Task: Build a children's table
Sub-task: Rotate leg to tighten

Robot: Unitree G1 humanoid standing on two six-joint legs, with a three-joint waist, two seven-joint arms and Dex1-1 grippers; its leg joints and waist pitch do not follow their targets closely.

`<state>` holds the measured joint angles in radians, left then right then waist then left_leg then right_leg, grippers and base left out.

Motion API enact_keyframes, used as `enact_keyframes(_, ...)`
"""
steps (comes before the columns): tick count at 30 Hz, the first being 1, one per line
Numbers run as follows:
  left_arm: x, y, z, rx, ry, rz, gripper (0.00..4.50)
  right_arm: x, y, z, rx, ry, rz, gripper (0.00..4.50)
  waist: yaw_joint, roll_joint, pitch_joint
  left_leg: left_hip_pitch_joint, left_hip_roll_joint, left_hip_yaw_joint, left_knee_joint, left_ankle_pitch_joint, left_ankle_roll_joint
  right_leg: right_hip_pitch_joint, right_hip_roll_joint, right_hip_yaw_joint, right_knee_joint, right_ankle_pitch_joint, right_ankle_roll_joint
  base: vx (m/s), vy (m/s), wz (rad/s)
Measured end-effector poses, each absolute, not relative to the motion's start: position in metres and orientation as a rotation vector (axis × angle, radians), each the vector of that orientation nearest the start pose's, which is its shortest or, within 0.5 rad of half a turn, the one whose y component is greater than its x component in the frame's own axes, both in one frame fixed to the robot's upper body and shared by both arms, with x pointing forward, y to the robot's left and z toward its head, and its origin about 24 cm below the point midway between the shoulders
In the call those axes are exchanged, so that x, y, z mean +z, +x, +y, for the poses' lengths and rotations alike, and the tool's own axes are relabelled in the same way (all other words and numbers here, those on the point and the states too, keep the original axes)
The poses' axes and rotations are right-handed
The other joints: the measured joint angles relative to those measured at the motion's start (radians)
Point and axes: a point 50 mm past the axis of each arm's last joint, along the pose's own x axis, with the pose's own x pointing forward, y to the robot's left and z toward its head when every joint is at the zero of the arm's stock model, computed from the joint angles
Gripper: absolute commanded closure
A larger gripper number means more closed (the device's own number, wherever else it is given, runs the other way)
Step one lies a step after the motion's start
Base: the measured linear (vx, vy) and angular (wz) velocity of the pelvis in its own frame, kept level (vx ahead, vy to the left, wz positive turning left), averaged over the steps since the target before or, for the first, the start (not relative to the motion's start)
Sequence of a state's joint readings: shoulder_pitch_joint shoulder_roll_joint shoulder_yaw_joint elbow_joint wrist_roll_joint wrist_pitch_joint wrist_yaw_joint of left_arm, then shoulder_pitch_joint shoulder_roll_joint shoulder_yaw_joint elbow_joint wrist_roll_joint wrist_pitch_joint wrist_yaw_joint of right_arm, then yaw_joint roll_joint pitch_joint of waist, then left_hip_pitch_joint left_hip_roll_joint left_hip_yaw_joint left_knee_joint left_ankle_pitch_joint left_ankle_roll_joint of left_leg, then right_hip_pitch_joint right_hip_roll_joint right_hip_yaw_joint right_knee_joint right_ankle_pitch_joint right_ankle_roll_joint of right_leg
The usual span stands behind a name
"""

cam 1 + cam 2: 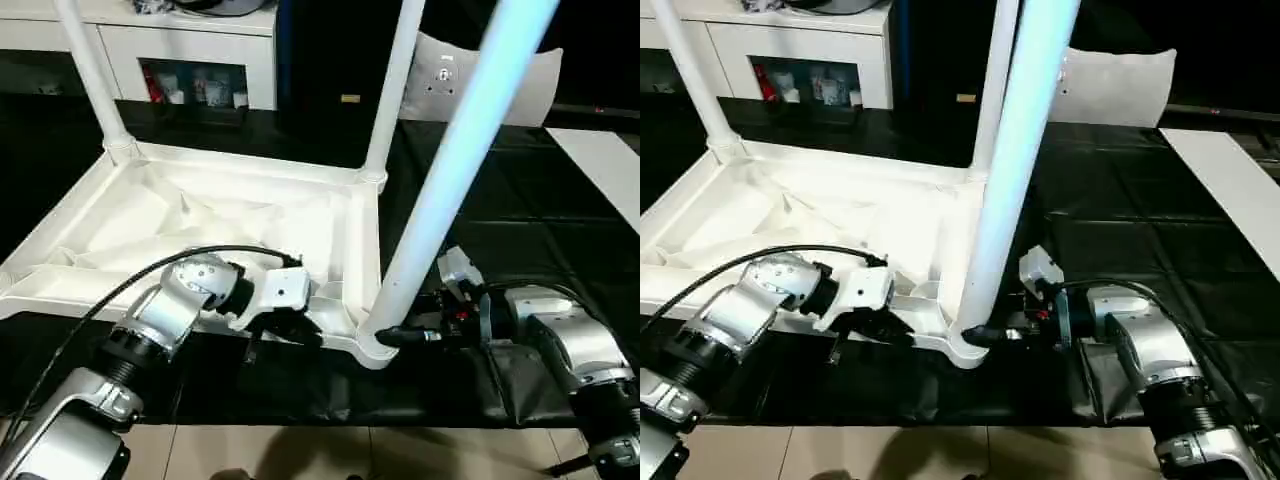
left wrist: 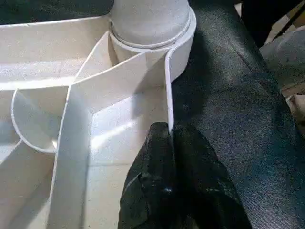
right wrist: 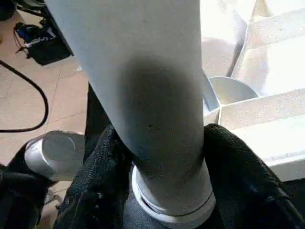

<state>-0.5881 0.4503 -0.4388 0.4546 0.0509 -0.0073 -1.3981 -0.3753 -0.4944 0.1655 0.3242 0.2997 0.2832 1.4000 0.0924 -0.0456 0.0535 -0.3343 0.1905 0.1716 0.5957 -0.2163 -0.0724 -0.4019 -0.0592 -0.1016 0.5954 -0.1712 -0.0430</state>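
The children's table lies upside down on a black mat, its ribbed white top facing up. Two white legs stand in the far corner sockets. A third leg rises from the near right socket. My left gripper is shut on the thin rim wall of the top's near edge, just left of that socket. My right gripper comes in from the right at the base of the near leg. Its black fingers press against both sides of the leg just above the socket.
A white cabinet with glass doors stands behind the table. A white board lies on the black mat at the far right. A pale panel leans at the back. Tiled floor runs along the mat's front edge, with a cable on it.
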Motion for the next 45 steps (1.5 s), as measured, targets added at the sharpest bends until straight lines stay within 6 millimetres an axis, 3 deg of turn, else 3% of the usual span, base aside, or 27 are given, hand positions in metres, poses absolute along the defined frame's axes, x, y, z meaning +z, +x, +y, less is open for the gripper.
enact_keyframes(9,0.062,0.299,0.123,-1.575,0.536,0.493,4.5,0.058,0.275,-0.164,1.359,0.028,0.401,2.53,-0.006,0.0,0.0,0.002,0.0,0.0,0.0,0.0,-0.002,0.0,0.0,0.0,0.001,0.0,0.0,0.0,0.0,0.0)
enact_keyframes(11,0.06,0.304,0.122,-1.467,0.508,0.511,4.5,0.056,0.282,-0.157,1.23,0.04,0.39,2.53,-0.015,0.0,0.0,0.003,0.0,0.0,0.0,0.0,-0.008,0.001,0.0,0.0,0.001,0.001,-0.001,0.0,0.0,0.0)
enact_keyframes(15,0.057,0.314,0.111,-1.27,0.448,0.509,4.5,0.055,0.303,-0.145,0.949,0.049,0.368,2.55,-0.06,-0.001,0.0,0.002,0.0,0.0,0.002,0.002,-0.01,0.001,0.0,0.0,-0.001,0.001,0.0,-0.013,0.001,-0.02)
enact_keyframes(18,0.055,0.32,0.1,-1.14,0.397,0.504,4.5,0.055,0.317,-0.132,0.765,0.055,0.351,2.58,-0.075,-0.002,0.0,0.002,0.0,0.0,0.003,0.002,-0.01,-0.001,0.0,-0.001,-0.001,0.001,0.0,0.0,0.0,0.0)
enact_keyframes(22,0.054,0.327,0.088,-1.015,0.375,0.486,4.5,0.055,0.332,-0.118,0.593,0.042,0.326,2.58,-0.076,-0.002,0.0,0.001,0.0,0.0,0.001,0.002,-0.01,-0.001,0.001,-0.001,0.0,0.002,0.0,0.0,0.0,0.0)
enact_keyframes(24,0.054,0.328,0.083,-0.991,0.371,0.475,4.5,0.056,0.335,-0.117,0.554,0.059,0.318,2.05,-0.073,-0.002,0.0,0.0,0.0,0.0,0.001,0.0,-0.008,-0.001,0.0,-0.001,0.0,0.002,0.0,0.0,0.0,0.0)
enact_keyframes(27,0.056,0.329,0.08,-0.998,0.377,0.47,4.5,0.056,0.334,-0.119,0.547,0.126,0.303,1.85,-0.065,-0.001,0.0,-0.001,0.0,0.0,0.0,0.001,-0.003,-0.002,0.0,0.0,0.0,0.002,-0.001,0.0,0.0,0.0)
enact_keyframes(37,0.059,0.325,0.09,-1.131,0.463,0.432,4.5,0.056,0.315,-0.147,0.787,0.007,0.294,0.91,-0.047,0.001,0.0,-0.005,0.0,0.0,0.0,-0.001,0.001,-0.004,0.0,0.0,0.0,0.004,-0.007,0.0,0.0,0.0)
enact_keyframes(40,0.058,0.32,0.101,-1.218,0.496,0.434,4.5,0.059,0.304,-0.164,0.924,-0.082,0.313,0.91,-0.035,0.001,0.0,-0.004,0.0,0.0,0.001,-0.001,0.001,-0.003,0.0,0.0,0.0,0.001,-0.001,0.0,0.0,0.0)
enact_keyframes(45,0.061,0.314,0.117,-1.358,0.572,0.428,4.5,0.064,0.294,-0.173,1.135,-0.139,0.339,1.06,-0.029,0.001,0.0,-0.003,0.001,0.0,0.002,-0.001,0.001,-0.002,0.0,0.0,0.0,0.001,-0.001,0.0,0.0,0.0)
